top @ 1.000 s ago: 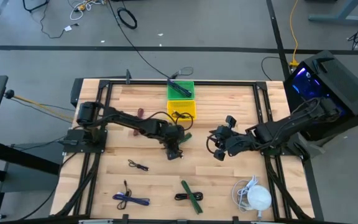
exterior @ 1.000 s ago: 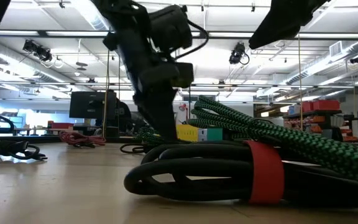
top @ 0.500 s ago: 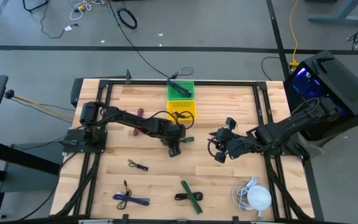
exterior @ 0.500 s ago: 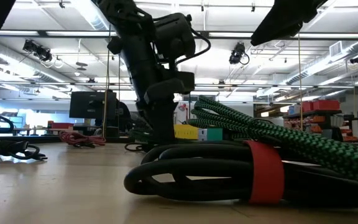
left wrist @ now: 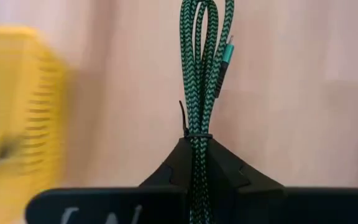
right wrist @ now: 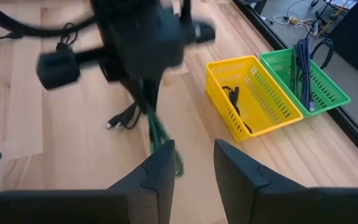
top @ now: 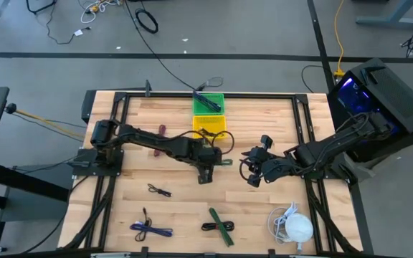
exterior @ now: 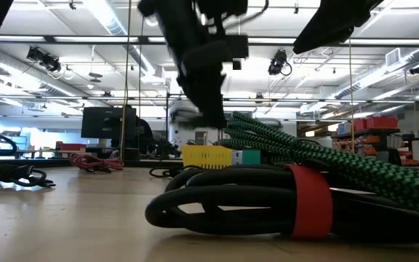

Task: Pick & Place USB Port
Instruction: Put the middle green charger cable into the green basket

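Left gripper (left wrist: 194,163) clamps green braided cable bundle (left wrist: 202,68), lifted near yellow plastic basket (top: 209,127) | placing remains | right gripper (right wrist: 190,165) waits, fingers apart

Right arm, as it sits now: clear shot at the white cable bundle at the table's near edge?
Probably yes. The right gripper is open, empty and mid-table, and the white cable bundle lies on bare wood on its side. The left gripper, holding the green cable, is well away.
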